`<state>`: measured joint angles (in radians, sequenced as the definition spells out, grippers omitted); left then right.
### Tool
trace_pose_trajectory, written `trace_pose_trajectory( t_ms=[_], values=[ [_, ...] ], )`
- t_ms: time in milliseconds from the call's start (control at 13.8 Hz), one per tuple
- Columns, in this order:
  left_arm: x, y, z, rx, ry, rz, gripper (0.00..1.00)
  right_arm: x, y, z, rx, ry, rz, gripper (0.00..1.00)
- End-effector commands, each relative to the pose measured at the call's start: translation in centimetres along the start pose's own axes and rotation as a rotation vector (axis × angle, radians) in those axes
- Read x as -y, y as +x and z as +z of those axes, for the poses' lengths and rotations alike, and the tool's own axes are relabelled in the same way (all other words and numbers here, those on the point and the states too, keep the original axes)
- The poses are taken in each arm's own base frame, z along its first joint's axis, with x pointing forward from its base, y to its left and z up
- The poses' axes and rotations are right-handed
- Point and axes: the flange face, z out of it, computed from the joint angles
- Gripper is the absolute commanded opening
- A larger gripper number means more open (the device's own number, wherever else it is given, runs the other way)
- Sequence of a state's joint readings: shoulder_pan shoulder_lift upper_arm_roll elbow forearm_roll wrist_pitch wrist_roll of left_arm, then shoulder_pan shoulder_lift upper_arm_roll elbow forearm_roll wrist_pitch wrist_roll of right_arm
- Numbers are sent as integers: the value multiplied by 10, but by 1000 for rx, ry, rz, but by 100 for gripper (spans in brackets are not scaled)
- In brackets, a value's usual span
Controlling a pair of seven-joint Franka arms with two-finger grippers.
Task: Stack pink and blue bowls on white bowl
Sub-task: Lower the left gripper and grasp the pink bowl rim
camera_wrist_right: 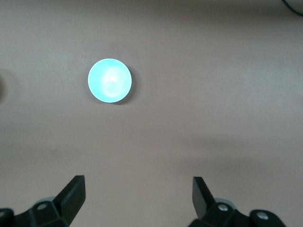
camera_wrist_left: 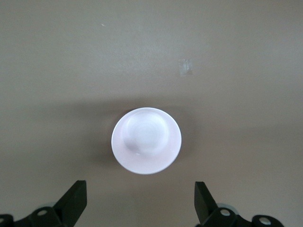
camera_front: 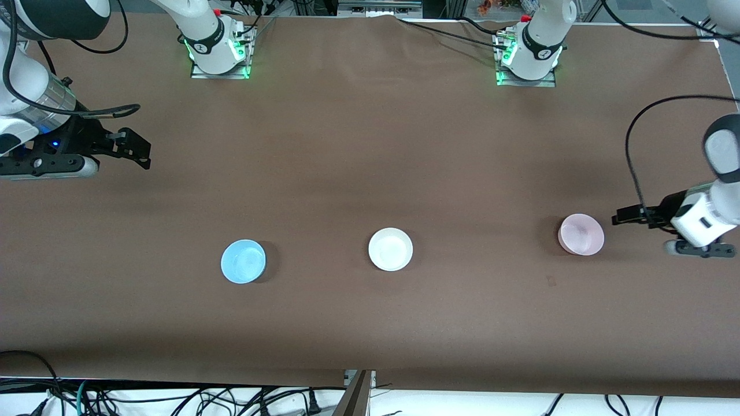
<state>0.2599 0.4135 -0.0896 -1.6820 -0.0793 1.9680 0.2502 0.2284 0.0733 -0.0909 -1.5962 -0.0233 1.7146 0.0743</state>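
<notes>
Three bowls stand upright in a row on the brown table. The blue bowl (camera_front: 243, 261) is toward the right arm's end, the white bowl (camera_front: 391, 249) is in the middle, and the pink bowl (camera_front: 581, 234) is toward the left arm's end. My left gripper (camera_front: 618, 218) hangs open and empty just beside the pink bowl. In the left wrist view the pink bowl (camera_wrist_left: 146, 140) lies ahead of the left gripper (camera_wrist_left: 140, 198). My right gripper (camera_front: 143, 153) is open and empty over bare table, well apart from the blue bowl. The blue bowl also shows in the right wrist view (camera_wrist_right: 110, 80), far ahead of the right gripper (camera_wrist_right: 137, 196).
The two arm bases (camera_front: 219, 52) (camera_front: 527, 58) stand at the table's edge farthest from the front camera. Cables (camera_front: 173, 398) lie below the table's near edge. A small scuff (camera_front: 550, 281) marks the cloth near the pink bowl.
</notes>
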Motion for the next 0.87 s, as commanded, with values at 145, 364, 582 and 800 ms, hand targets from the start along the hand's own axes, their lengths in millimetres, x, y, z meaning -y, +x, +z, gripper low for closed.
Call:
trace_pose_trajectory(
  t_ms=[145, 364, 582, 800],
  values=[
    [39, -1, 75, -57, -4, 47, 100, 2, 2, 4, 3, -20, -3, 100],
    [59, 2, 115, -72, -16, 49, 100, 2, 4, 5, 2, -17, -1, 100],
    [60, 2, 136, -60, -42, 32, 100, 4, 7, 8, -10, -12, -8, 100],
    [58, 2, 138, -58, -43, 35, 88, 5, 10, 9, -14, -11, -13, 100]
  ],
)
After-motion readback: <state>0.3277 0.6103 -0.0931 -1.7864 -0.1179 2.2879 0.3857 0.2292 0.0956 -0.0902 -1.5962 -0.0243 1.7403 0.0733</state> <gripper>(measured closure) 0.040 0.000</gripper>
